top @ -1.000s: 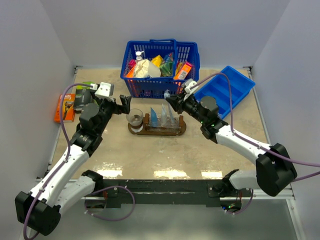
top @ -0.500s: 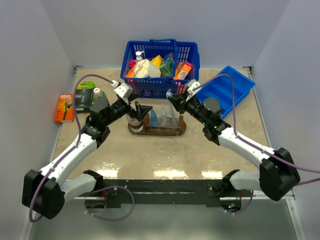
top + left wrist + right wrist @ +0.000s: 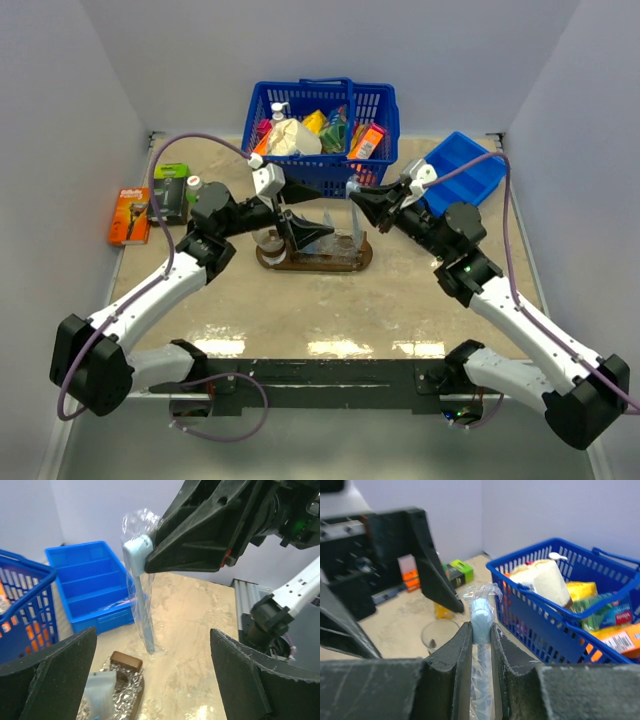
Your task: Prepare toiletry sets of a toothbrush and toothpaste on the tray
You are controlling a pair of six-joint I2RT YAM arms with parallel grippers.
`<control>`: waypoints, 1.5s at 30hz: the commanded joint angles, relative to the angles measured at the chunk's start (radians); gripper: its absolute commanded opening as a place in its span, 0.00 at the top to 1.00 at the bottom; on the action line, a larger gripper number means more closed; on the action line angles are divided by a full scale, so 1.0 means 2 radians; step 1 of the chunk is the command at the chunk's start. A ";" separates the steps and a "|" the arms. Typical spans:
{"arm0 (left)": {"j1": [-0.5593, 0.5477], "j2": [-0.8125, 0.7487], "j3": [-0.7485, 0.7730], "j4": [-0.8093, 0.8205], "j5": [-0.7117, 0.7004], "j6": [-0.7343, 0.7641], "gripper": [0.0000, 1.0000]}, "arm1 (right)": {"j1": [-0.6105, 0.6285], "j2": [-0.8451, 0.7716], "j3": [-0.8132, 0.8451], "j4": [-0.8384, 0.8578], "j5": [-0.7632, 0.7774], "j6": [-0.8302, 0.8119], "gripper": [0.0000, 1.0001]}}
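Observation:
My right gripper [image 3: 358, 198] [image 3: 481, 630] is shut on the head of the toothbrush [image 3: 481, 615], a pale blue stick in clear wrapping that hangs nearly upright. In the left wrist view the toothbrush [image 3: 141, 597] hangs well above the tabletop, just past the end of the brown tray [image 3: 125, 661]. My left gripper [image 3: 305, 232] [image 3: 154, 650] is open wide and empty, high over the tray [image 3: 345, 265], facing the toothbrush. A pale whitish-blue tube [image 3: 100, 695] stands on the tray by my left finger. A clear glass cup [image 3: 268, 240] [image 3: 439, 634] stands at the tray's left end.
A blue basket [image 3: 320, 160] [image 3: 580, 625] full of packets stands behind the tray. A blue bin [image 3: 455, 180] [image 3: 90, 587] lies at the back right. Green [image 3: 172, 190] and orange [image 3: 130, 215] boxes lie at the far left.
My left gripper has swung right from beside the cup to over the tray. My right gripper has drawn up and to the right with the toothbrush still in it.

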 commanded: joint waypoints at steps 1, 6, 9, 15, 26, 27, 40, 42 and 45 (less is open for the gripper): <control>-0.010 0.024 0.025 0.048 0.049 -0.033 0.01 | -0.001 -0.022 0.032 -0.016 -0.071 0.033 1.00; -0.025 0.037 0.035 0.065 0.072 -0.050 0.05 | -0.001 -0.022 0.039 -0.005 -0.146 0.060 1.00; -0.029 0.043 0.036 0.068 0.080 -0.057 0.10 | -0.001 -0.016 0.045 -0.006 -0.164 0.067 1.00; -0.035 0.050 0.035 0.080 0.086 -0.075 0.29 | 0.000 -0.011 0.043 0.005 -0.173 0.073 1.00; -0.035 0.070 0.024 0.101 0.087 -0.098 0.89 | -0.002 0.003 0.047 0.002 -0.161 0.075 1.00; -0.035 0.070 0.023 0.098 0.086 -0.093 0.96 | -0.001 0.003 0.046 -0.005 -0.151 0.071 1.00; -0.056 0.025 0.019 -0.088 -0.039 0.058 1.00 | 0.000 -0.005 0.108 -0.155 -0.050 0.045 0.45; -0.062 0.023 0.030 -0.108 -0.067 0.074 1.00 | 0.000 -0.005 0.131 -0.191 -0.042 0.048 0.44; -0.072 0.024 0.036 -0.134 -0.116 0.085 1.00 | 0.002 -0.005 0.154 -0.223 -0.008 0.063 0.44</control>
